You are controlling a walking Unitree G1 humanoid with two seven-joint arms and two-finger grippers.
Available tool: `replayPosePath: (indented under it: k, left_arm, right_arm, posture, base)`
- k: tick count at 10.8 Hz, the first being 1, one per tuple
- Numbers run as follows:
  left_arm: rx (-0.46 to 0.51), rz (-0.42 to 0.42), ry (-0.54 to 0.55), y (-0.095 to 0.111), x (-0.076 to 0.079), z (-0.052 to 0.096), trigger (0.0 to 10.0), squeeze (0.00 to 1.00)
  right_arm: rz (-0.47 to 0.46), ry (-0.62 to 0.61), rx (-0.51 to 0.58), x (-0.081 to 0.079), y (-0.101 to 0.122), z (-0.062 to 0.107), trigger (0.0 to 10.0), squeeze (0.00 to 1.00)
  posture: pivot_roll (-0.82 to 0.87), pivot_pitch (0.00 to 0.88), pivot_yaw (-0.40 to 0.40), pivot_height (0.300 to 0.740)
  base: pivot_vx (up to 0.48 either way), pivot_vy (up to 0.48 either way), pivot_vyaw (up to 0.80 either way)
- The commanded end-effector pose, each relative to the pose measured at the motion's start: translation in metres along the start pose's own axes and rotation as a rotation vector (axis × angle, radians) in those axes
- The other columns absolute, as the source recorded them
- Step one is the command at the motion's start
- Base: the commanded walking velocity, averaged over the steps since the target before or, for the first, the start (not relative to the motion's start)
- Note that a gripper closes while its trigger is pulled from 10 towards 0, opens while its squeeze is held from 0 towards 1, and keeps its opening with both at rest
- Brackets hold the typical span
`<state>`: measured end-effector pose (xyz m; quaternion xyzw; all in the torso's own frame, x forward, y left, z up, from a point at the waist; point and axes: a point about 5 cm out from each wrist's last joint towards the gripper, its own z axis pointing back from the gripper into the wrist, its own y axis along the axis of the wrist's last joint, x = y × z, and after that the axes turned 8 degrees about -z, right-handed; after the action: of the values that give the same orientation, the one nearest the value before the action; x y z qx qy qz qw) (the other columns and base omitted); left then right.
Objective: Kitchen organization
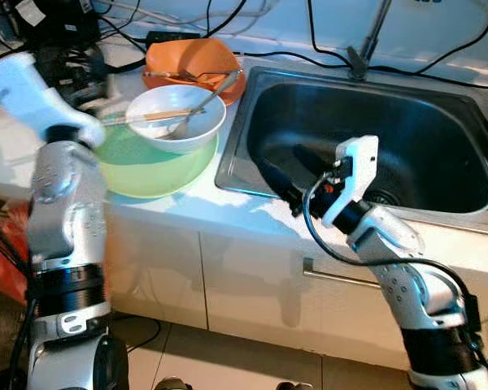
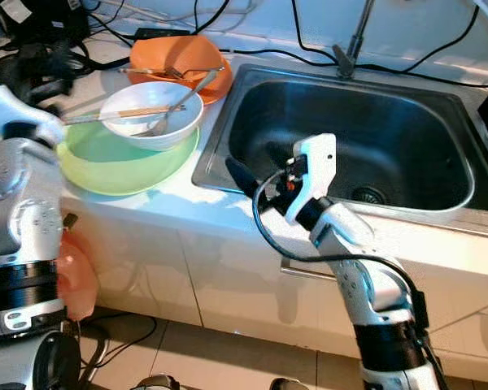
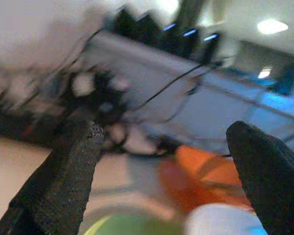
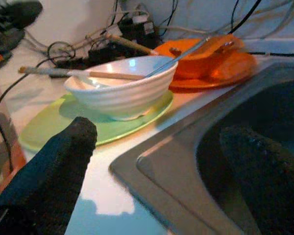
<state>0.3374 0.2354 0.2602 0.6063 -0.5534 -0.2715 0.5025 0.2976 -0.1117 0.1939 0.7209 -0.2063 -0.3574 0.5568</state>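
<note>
1. Left gripper (image 3: 166,171) raised over the surface's (image 1: 187,211) left end above the green plate's (image 1: 150,171) left rim, fingers (image 3: 63,176) apart, gripping nothing.
2. White bowl (image 1: 183,122) sits on green plate, chopsticks (image 1: 146,116) and spoon (image 1: 199,101) inside; orange bowl (image 1: 191,61) behind on an orange plate (image 1: 159,80), cables (image 1: 65,49) crowd the back.
3. Plate rim lies just beside sink (image 1: 252,81) left edge.
4. Right gripper (image 4: 161,166) at sink's front-left corner, fingers (image 4: 54,161) apart, holding nothing; basin open.

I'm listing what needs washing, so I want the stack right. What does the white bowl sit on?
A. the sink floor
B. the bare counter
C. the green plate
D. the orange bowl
C: the white bowl, with chopsticks and a spoon in it, rests on the green plate on the counter beside the sink; the orange bowl stands behind it.
</note>
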Motion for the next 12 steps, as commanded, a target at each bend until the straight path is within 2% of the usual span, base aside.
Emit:
replayPosePath:
  k: [1, 2, 3, 4, 5, 7, 8, 11, 12]
  left_arm:
    - [-0.075, 0.052, 0.081, -0.012, -0.010, -0.001, 10.0, 1.00]
    - [-0.083, 0.050, 0.095, -0.014, -0.013, -0.001, 10.0, 0.87]
    - [-0.090, 0.051, 0.099, -0.015, -0.013, -0.001, 10.0, 0.63]
    - [-0.135, 0.090, 0.101, -0.022, -0.012, -0.001, 10.0, 0.00]
    - [-0.183, 0.152, 0.091, -0.030, -0.010, -0.001, 10.0, 0.00]
    - [-0.267, 0.311, 0.032, -0.045, 0.002, 0.000, 10.0, 0.00]
    - [-0.276, 0.331, 0.026, -0.046, 0.003, -0.001, 10.0, 0.00]
    - [-0.312, 0.480, -0.037, -0.050, 0.014, -0.004, 10.0, 0.00]
    - [-0.348, 0.493, -0.067, -0.053, 0.013, -0.003, 0.0, 0.00]
  right_arm:
    - [0.008, 0.063, -0.017, -0.009, 0.004, 0.002, 10.0, 1.00]
    - [0.017, 0.127, -0.058, -0.016, 0.003, 0.006, 10.0, 1.00]
    - [0.024, 0.173, -0.103, -0.020, 0.000, 0.010, 10.0, 0.81]
    - [0.030, 0.175, -0.136, -0.020, -0.004, 0.013, 10.0, 0.15]
    - [0.028, 0.161, -0.141, -0.018, -0.005, 0.012, 10.0, 0.00]
    - [0.036, 0.129, -0.138, -0.017, -0.008, 0.008, 10.0, 0.00]
    - [0.039, 0.120, -0.136, -0.017, -0.008, 0.008, 10.0, 0.00]
    - [0.070, 0.109, -0.136, -0.012, -0.004, 0.006, 10.0, 0.00]
    - [0.109, 0.128, -0.159, -0.009, -0.003, 0.008, 10.0, 0.00]
  posture:
    - [0.09, 0.094, -0.038, 0.740]
    - [0.09, 0.094, -0.037, 0.740]
    - [0.08, 0.096, -0.039, 0.740]
    - [0.08, 0.097, -0.040, 0.740]
    - [0.09, 0.097, -0.041, 0.740]
    - [0.08, 0.098, -0.041, 0.740]
    - [0.08, 0.098, -0.038, 0.740]
    - [0.07, 0.100, -0.034, 0.740]
    - [0.07, 0.103, -0.034, 0.740]
  base:
    - [0.000, 0.000, 0.00]
    - [0.000, 0.000, 0.00]
    - [0.000, 0.000, 0.00]
    - [0.000, 0.000, 0.00]
    - [0.000, 0.000, 0.00]
    - [0.000, 0.000, 0.00]
    - [0.000, 0.000, 0.00]
    - [0.000, 0.000, 0.00]
    - [0.000, 0.000, 0.00]
